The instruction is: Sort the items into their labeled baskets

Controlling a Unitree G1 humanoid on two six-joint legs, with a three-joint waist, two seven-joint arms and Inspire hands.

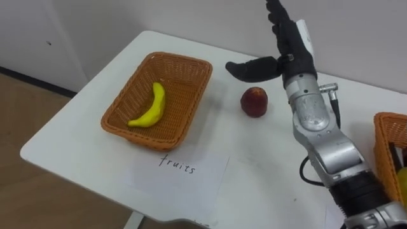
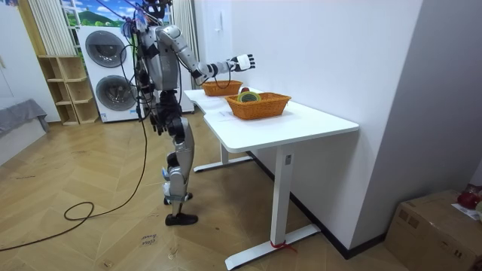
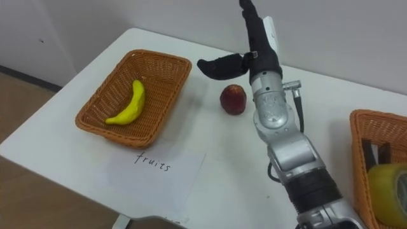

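right hand (image 1: 292,49) open, fingers straight, thumb out, above peach (image 1: 254,102) | peach round, dark red, on white table (image 1: 267,156) | yellow banana (image 1: 150,108) in wicker basket (image 1: 184,58)

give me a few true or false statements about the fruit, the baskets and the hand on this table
1. The banana lies inside the basket. True.
2. The red fruit is in that basket too. False: it sits on the table, just to the right of the basket and apart from it.
3. The right hand is open above the red fruit and holds nothing. True.
4. The second basket, at the robot's right, has nothing in it. False: it holds a yellowish roll and something dark.
5. A paper sheet with handwriting lies on the table in front of the banana's basket. True.
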